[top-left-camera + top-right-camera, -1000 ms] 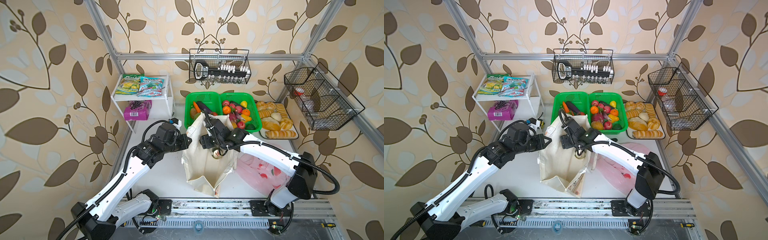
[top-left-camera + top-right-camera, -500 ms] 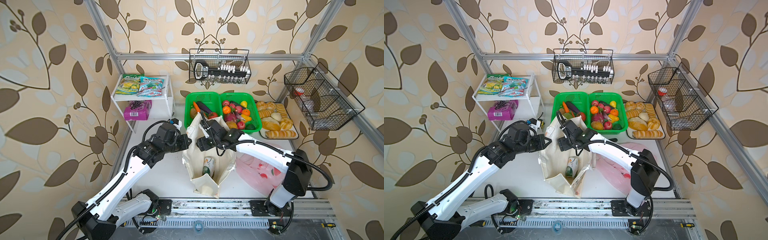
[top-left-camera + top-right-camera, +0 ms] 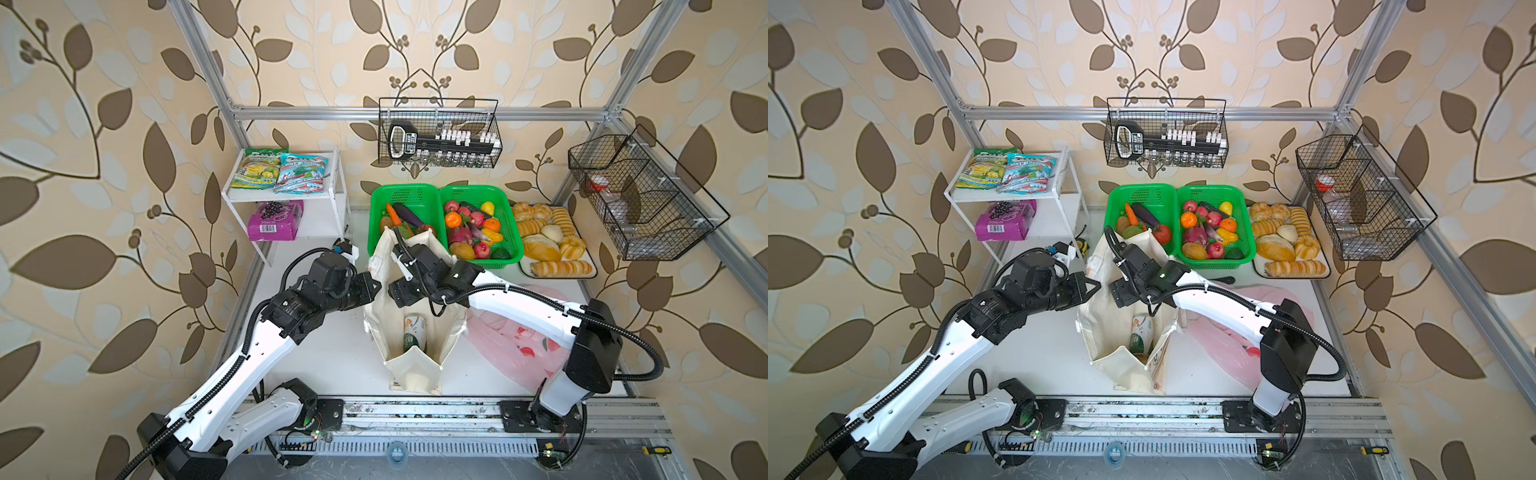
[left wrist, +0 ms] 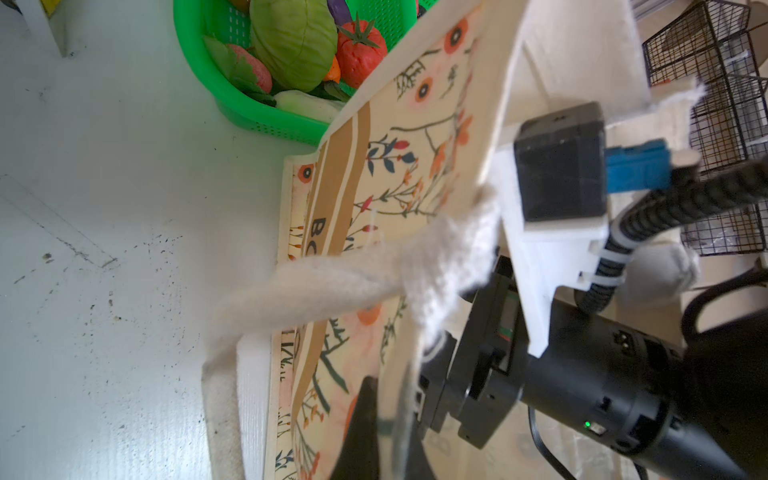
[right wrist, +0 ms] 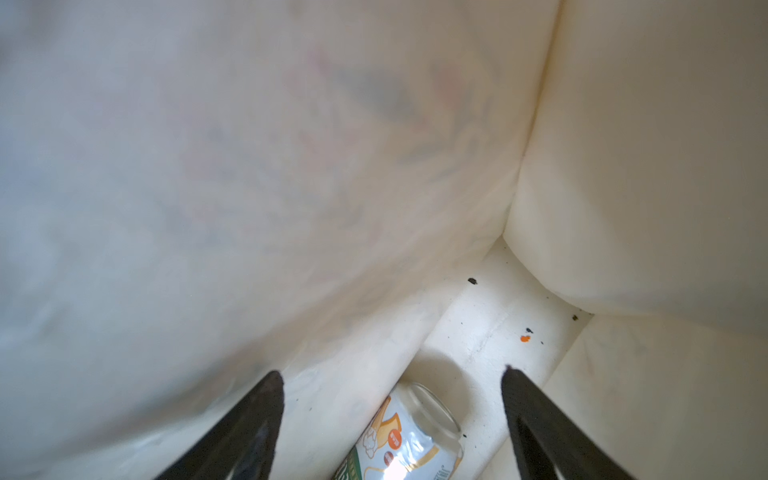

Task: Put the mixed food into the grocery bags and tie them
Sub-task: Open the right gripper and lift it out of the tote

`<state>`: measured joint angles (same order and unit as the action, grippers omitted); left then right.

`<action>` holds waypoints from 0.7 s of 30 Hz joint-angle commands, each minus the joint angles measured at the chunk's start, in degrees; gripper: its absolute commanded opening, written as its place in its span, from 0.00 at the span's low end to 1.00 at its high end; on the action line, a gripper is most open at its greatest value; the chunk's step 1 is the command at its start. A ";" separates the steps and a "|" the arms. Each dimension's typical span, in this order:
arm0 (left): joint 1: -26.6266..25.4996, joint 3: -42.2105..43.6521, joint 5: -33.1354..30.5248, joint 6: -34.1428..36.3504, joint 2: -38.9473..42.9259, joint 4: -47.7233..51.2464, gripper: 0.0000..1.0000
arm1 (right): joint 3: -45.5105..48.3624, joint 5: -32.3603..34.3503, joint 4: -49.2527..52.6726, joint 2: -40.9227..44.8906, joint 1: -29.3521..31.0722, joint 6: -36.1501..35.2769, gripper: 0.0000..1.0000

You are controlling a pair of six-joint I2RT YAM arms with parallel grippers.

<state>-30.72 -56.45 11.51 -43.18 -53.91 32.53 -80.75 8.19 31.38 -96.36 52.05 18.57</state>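
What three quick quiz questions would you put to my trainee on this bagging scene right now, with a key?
1. True or false: the small can lies inside the canvas tote.
2. The left gripper is shut on: A) the canvas tote's fabric, B) the small can, C) nothing at all.
3. How do the jaws of the right gripper stand, and what do they hold?
Key: 1 true. 2 A. 3 open, holding nothing; the small can lies below them inside the canvas tote.
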 commanded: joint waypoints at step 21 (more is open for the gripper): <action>-0.05 6.37 1.46 5.06 5.16 -15.48 0.00 | 15.30 -0.19 -17.81 24.79 3.97 -8.23 0.83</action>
<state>-30.72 -50.61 11.29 -43.03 -50.59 25.41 -66.65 8.58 15.31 -73.71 56.10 10.85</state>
